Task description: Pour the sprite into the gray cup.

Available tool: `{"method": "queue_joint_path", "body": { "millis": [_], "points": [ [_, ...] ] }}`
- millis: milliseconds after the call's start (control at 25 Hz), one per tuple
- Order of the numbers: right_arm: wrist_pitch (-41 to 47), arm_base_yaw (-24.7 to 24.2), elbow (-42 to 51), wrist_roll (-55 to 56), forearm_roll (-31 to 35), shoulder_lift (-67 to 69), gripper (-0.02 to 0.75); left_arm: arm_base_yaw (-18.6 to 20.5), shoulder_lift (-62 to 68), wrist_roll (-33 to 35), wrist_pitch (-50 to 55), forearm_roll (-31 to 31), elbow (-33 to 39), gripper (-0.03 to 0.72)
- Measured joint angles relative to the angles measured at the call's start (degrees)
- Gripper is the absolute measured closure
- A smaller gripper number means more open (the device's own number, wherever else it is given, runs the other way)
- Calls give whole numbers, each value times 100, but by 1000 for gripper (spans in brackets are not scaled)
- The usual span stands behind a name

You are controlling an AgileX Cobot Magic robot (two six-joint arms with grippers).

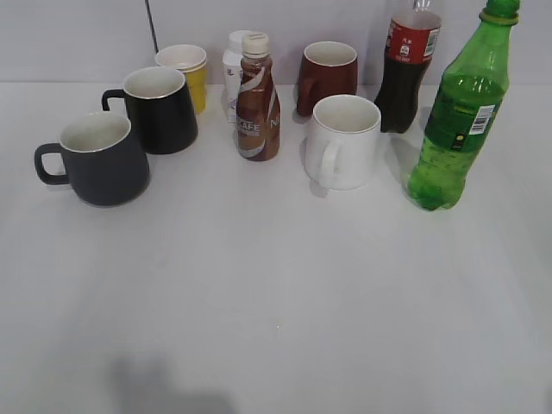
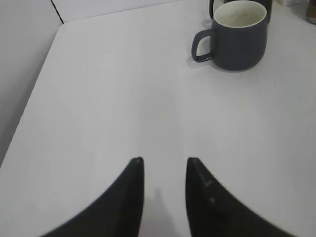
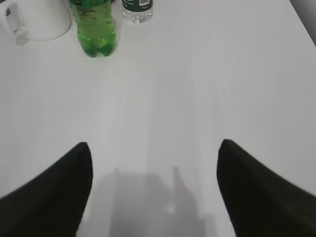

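The tall transparent green plastic bottle of sprite [image 1: 457, 121] is seen standing upright on the white table [image 1: 276, 293], capped in green, at the right end of the group of vessels. In the right wrist view its lower part [image 3: 94, 27] lies ahead and to the left of the right gripper [image 3: 155, 145], well apart from it. That gripper's two dark fingers [image 3: 54, 192] are spread wide, with only bare table between them; nothing is held.

The squat dark gray matte mug with an off-white inside [image 1: 95, 159] is placed at the left end of the group, its loop handle turned away from the other vessels. In the left wrist view it [image 2: 237, 34] lies ahead and to the right of the left gripper [image 2: 164, 160], well apart. The left gripper's fingers [image 2: 128, 197] are parted by a narrow gap and clasp nothing.

Just behind the gray mug a taller glossy black mug [image 1: 159, 108] is set, with a yellow cup [image 1: 188, 73] beyond it. A brown coffee bottle [image 1: 257, 99], a dark red mug [image 1: 328, 78], a white mug [image 1: 343, 142] and a dark cola bottle with a red label [image 1: 407, 69] are ranged between the gray mug and the sprite.
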Motion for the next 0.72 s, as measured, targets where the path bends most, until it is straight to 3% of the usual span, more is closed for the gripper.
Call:
{"method": "queue_joint_path", "body": {
  "millis": [720],
  "points": [
    [0,0,0,0,0,0,150,0,0,0,0,0,0,463]
  ]
}}
